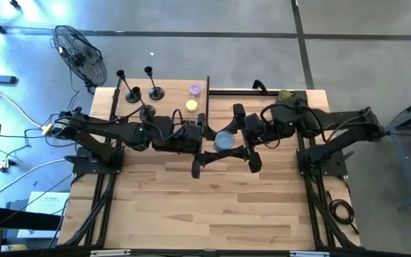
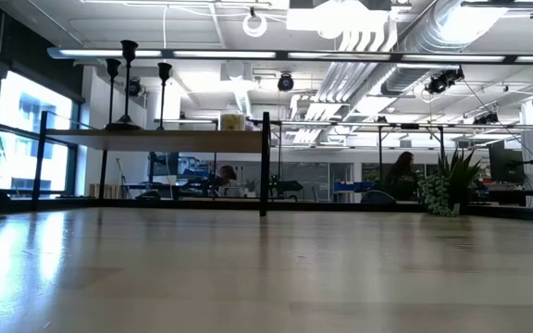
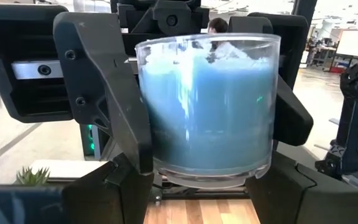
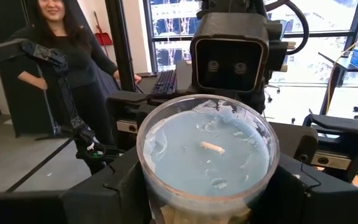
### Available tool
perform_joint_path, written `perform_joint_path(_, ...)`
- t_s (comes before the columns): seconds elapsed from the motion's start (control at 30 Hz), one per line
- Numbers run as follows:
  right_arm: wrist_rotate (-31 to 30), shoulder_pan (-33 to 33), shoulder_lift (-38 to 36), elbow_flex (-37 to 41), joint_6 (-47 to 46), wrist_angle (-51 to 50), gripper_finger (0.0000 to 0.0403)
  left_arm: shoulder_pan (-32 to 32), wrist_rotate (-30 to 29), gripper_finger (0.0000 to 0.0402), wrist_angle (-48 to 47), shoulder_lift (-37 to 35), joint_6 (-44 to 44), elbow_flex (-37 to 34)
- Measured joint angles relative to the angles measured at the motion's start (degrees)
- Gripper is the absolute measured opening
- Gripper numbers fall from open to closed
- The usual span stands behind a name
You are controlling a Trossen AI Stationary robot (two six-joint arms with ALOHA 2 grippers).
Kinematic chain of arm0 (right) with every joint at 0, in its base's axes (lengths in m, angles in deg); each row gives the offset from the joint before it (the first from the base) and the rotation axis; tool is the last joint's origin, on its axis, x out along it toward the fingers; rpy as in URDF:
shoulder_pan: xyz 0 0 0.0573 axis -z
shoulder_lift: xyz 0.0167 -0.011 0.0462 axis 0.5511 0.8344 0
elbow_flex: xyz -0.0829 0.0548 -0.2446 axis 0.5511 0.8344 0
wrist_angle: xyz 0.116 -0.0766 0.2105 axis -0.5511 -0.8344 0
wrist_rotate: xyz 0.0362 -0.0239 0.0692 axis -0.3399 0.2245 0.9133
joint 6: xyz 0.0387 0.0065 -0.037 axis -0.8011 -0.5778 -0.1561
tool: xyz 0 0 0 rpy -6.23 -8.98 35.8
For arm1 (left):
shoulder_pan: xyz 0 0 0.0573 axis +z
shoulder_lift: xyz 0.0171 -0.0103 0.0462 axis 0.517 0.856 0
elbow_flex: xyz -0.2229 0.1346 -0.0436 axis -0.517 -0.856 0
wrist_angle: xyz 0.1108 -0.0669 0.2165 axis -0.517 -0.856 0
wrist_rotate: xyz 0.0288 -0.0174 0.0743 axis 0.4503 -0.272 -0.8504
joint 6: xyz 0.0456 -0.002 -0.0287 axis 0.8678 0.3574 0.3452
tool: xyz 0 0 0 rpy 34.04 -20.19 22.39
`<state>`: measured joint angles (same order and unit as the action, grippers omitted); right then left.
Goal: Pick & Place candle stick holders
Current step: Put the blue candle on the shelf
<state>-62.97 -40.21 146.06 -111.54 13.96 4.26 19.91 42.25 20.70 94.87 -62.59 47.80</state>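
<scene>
Near the centre of the high view we see both pincers meet over the wooden table around a blue candle in a clear glass jar. In the left wrist view the jar fills the frame, with the left arm's dark fingers against its sides; the left pincer is pinching the jar. In the right wrist view the right arm's fingers also flank the jar, so the right pincer is likewise closed on it. Where the fingertips meet the glass is hidden behind the jar in both wrist views, and the jar's base is cut off in the right one.

The candle stick holders stand at the upper left of the high view, at the table's far left corner: two upright ones side by side, and a third just in front, partly covered by the left arm. In the low view they show only as thin dark stems at the upper left. A purple candle and a yellow candle sit near them. A person stands beyond the table in the right wrist view, cut off at the top.
</scene>
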Motion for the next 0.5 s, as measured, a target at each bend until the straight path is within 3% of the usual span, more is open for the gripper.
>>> perform_joint_path(0.5, -1.13, 0.04, -0.02, 0.00, 1.18, 0.04, 0.0221, -0.02, 1.90, 0.0221, -0.89, 0.00, -5.99, 0.00)
